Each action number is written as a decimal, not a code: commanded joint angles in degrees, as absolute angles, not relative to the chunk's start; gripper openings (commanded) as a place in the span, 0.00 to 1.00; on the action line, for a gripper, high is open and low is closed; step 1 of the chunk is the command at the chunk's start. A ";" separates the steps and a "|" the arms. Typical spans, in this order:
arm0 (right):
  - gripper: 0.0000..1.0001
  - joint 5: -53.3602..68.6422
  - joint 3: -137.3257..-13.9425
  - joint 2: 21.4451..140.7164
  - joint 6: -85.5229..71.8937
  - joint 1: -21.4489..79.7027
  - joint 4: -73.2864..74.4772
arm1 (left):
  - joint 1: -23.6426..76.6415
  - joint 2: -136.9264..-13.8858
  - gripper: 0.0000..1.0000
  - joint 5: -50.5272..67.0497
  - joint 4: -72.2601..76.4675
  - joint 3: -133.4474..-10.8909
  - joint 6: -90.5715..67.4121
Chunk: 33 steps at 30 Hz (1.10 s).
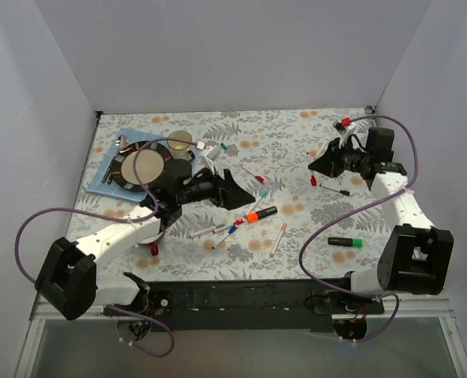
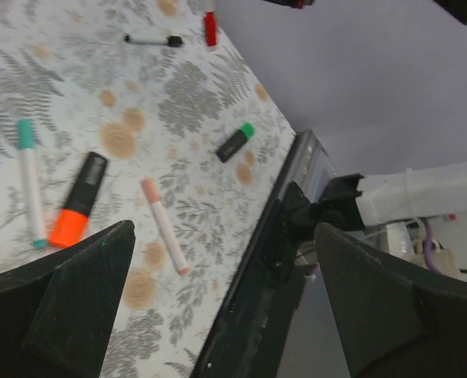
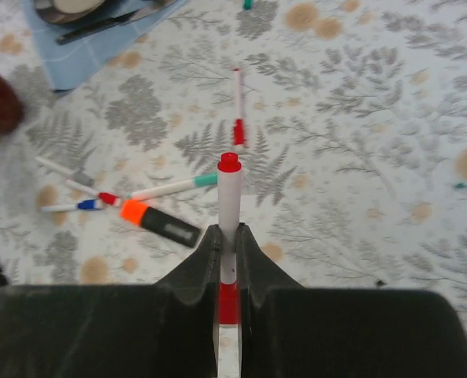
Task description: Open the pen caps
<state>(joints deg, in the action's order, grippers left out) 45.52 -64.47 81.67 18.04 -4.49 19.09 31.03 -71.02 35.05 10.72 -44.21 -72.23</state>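
My right gripper [image 1: 321,165] is shut on a thin white pen [image 3: 229,201] and holds it above the right side of the table. The pen has a red end [image 3: 229,162] past the fingertips and a red band [image 3: 229,303] between the jaws. My left gripper [image 1: 233,190] is open and empty, with both fingers wide apart in the left wrist view [image 2: 233,315]. On the table lie a black marker with an orange cap [image 1: 261,214], a black marker with a green cap [image 1: 346,242], a teal-capped pen [image 1: 258,197], a pink pen [image 1: 279,239], a red-capped pen [image 3: 238,110] and red- and blue-capped pens [image 1: 231,231].
A blue cloth [image 1: 99,183] with a round plate [image 1: 138,167] and cutlery lies at the back left. A thin black pen [image 2: 150,39] lies near the right arm. The black front rail [image 2: 272,260] marks the table's near edge.
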 commanded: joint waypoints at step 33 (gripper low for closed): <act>0.01 54.06 -26.19 62.05 -62.49 -4.31 -53.00 | 52.12 -103.71 0.49 20.92 41.13 -63.19 -91.14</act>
